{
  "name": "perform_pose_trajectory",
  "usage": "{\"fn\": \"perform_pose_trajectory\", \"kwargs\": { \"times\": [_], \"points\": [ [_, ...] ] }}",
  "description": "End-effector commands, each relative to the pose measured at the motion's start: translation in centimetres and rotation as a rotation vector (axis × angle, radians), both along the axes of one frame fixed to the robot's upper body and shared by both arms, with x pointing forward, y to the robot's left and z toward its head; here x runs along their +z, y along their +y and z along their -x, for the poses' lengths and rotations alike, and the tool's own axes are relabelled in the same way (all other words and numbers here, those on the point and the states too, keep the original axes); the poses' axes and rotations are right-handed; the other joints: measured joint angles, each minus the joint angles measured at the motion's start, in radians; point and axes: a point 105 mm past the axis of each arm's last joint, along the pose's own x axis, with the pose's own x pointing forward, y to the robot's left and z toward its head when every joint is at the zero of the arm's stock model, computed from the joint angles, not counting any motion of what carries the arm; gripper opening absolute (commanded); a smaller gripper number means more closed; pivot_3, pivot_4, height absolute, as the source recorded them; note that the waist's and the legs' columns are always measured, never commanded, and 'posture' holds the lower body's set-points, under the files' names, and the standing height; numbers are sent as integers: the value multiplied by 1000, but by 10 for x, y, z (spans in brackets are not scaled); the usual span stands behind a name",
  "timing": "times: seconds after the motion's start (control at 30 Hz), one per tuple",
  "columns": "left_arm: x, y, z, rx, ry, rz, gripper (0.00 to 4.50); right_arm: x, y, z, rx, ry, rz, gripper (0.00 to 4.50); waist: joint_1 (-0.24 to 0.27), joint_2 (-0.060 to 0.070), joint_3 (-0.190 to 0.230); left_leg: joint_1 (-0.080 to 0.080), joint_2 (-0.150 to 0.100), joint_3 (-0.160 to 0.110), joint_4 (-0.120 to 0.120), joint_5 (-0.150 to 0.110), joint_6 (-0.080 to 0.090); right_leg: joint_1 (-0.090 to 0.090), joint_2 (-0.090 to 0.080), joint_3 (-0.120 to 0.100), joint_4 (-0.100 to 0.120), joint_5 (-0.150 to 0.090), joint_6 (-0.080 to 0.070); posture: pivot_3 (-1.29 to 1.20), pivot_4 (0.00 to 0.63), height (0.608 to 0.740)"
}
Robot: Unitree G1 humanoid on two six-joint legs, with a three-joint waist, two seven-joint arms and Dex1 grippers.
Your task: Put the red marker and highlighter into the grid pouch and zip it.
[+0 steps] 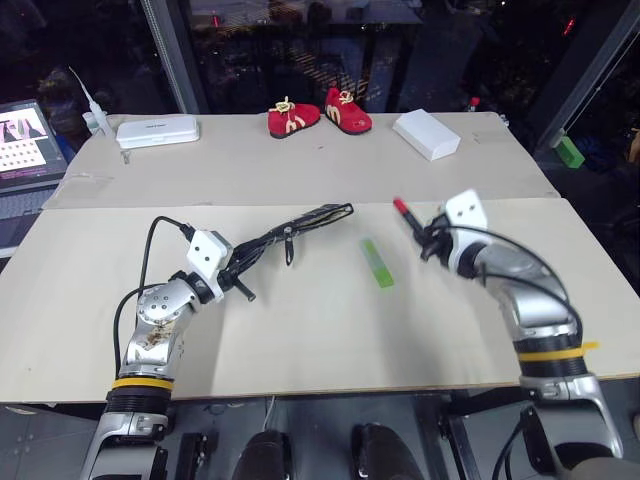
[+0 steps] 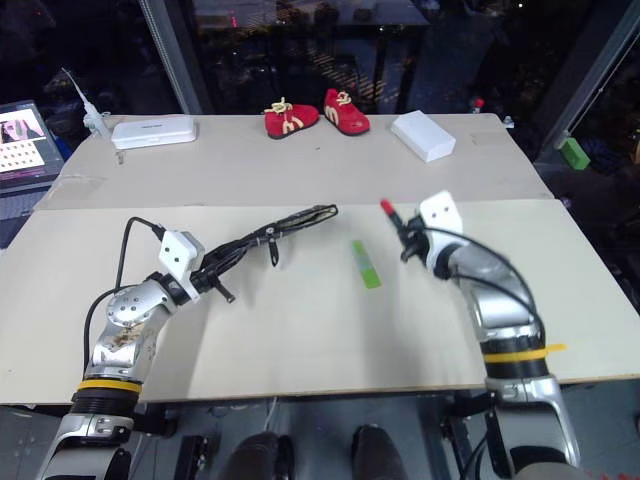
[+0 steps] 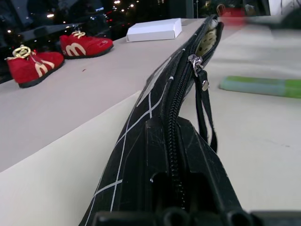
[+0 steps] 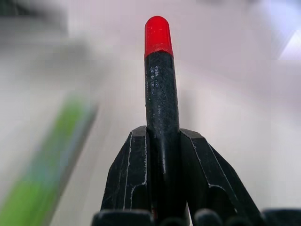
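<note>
Two hands busy over a big beige surface (image 1: 300, 330), which carries everything. Biggest task item: the grid pouch (image 1: 300, 226), black with white lines, held up edge-on off the surface with its mouth end pointing toward the middle. Left hand (image 1: 232, 278) is pressed together on the pouch's near end; the zipper runs away from it, and the pull cord (image 3: 203, 113) dangles partway along. The far end gapes a little, with pale lining visible. Right hand (image 1: 425, 240) pinches the red marker (image 1: 408, 214) by its black barrel, raised above the surface, red tip aimed roughly toward the pouch mouth but well apart from it. Highlighter (image 1: 377, 262), light green, lies flat on the surface between the two hands, untouched.

Step in hand, as I judge it: carrying the marker to the pouch. Next move calls for lining the marker tip up with the narrow opening and sliding it in lengthwise; the gap looks tight, so the tip could snag. Highlighter and zipping are left to do.
</note>
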Motion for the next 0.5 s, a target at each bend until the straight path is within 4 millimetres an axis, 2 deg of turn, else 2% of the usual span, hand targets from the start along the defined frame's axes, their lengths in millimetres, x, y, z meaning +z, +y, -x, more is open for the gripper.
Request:
{"fn": "perform_pose_trajectory", "kwargs": {
  "times": [0.03,0.07,0.13,0.2,0.37,0.5],
  "points": [
    [13,-3,1,-18,-38,1,0,26,33,28,288,-179,200,526,3,0,0,0,0,0,0,0,0,1,0,-1,0,0,0,0,150,740],
    [12,-3,1,-19,-38,1,0,23,35,31,320,-174,232,526,3,0,0,0,0,0,0,0,0,1,0,-1,-1,0,1,0,150,740],
    [13,-5,0,-27,-37,1,0,11,34,37,394,-212,471,526,4,0,0,0,0,0,0,0,0,1,0,-1,-1,0,1,0,150,740],
    [13,-6,0,-33,-37,2,0,5,32,38,425,-233,600,526,5,0,0,0,-1,1,1,0,0,1,-2,0,-1,0,1,0,150,740],
    [11,-10,0,-44,-32,4,0,-2,37,30,447,-285,726,526,-2,0,0,1,-1,1,1,0,0,1,-1,1,0,0,1,0,150,740],
    [9,-12,1,-52,-29,2,0,-5,42,27,461,-312,761,526,-1,0,0,1,0,2,1,0,0,1,0,1,0,0,0,0,150,740]
  ]
}}
